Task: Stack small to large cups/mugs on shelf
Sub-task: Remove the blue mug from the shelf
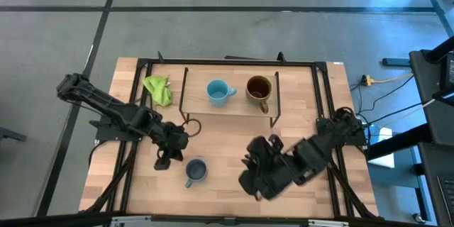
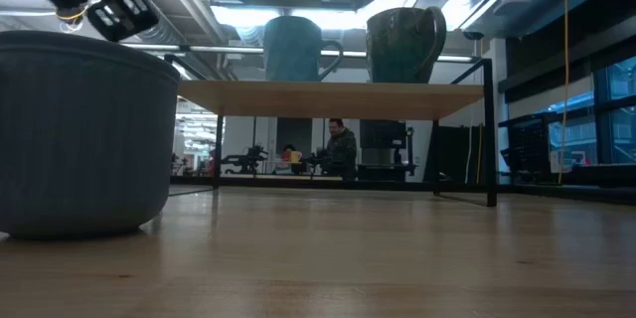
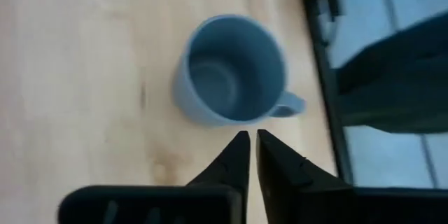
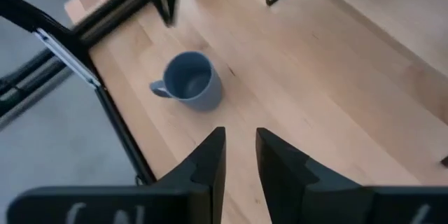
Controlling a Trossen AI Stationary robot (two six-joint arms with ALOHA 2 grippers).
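On the left side of the table, the left gripper (image 1: 163,162) is held low over the bare wood. Its fingers are seen nearly together, with only a thin slit between them and nothing inside. Just beside its tips, apart from them, stands the small grey-blue mug (image 1: 195,171), upright on the tabletop with its handle turned away from the shelf.

Beyond the gripper, the shelf (image 1: 191,105) carries two mugs already: the light sky-blue mug (image 1: 218,91) and, just beside it, the brown-olive mug (image 1: 259,89). A green cloth (image 1: 159,89) lies on the table near the shelf's left end.

On the far side of the grey-blue mug from the left gripper, the right gripper (image 1: 250,162) is held well above the table, its fingers parted by a narrow gap and empty. The grey-blue mug lies ahead of its tips, well apart.

The step in hand appears to be the pick-up of the last mug, though which arm is meant to take it cannot be told. For the next move, wider jaws would be needed, set over the rim or handle, before the mug is lifted to the shelf.
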